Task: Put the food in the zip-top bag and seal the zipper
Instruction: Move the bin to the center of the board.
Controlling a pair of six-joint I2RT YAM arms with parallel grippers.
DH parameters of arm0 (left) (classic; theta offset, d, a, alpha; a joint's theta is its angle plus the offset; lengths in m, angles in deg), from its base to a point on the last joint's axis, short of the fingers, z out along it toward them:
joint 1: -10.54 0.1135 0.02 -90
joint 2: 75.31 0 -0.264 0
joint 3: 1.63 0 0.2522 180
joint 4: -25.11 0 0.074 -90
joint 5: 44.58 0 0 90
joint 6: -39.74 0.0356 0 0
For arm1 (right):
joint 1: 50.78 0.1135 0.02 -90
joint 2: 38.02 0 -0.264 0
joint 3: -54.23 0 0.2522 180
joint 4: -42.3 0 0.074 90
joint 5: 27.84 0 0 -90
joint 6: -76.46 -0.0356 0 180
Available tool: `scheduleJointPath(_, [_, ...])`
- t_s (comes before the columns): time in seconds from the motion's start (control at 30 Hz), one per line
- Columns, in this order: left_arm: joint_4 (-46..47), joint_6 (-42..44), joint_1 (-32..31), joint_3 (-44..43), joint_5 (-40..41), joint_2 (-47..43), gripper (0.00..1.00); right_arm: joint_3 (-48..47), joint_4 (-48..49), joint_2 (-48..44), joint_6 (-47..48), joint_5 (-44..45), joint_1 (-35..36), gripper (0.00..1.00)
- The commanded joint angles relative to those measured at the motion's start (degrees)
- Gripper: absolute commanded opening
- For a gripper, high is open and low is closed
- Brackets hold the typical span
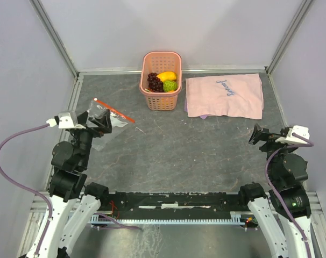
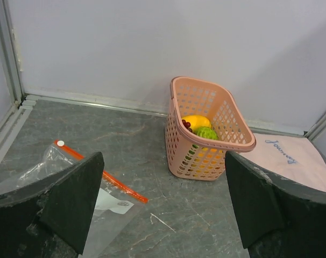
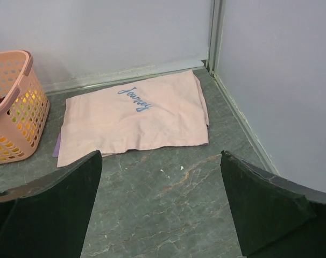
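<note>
Both hands, left (image 2: 162,207) and right (image 3: 160,209), gape empty. Food (image 1: 163,81) sits in a basket (image 1: 161,100). The crinkly bag (image 1: 110,121) may slide during loading.

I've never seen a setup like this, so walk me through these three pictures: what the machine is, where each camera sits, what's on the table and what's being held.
These are two robot arms bolted at the near edge of a grey table. The wide picture looks down from above and behind them. The other two come from cameras on each wrist; the dark shapes at their bottom corners are that arm's own fingers.

The left claw hangs over a clear zip-top bag with a red-orange zipper. The right claw sits by the table's right side. Both are open and hold nothing.

At the back stands a pink basket holding the toy food. Beside it lies a pink cloth with blue writing.
</note>
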Motion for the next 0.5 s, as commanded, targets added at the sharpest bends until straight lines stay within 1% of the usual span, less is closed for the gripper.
scheduleJointPath(0.0, [3.0,-1.3,0.3,-1.2,-2.6,1.3,0.99,0.1,3.2,-0.7,-0.2,-0.8,-0.4,0.99])
scheduleJointPath(0.2, [2.2,-1.4,0.4,-2.6,-3.7,3.6,0.99,0.3,3.2,-1.2,-0.1,-0.7,-0.4,0.99])
scheduleJointPath(0.47, [-1.5,-1.5,0.4,-6.2,-4.8,9.1,1.00,0.7,3.4,-1.6,0.0,-0.6,-0.3,0.99])
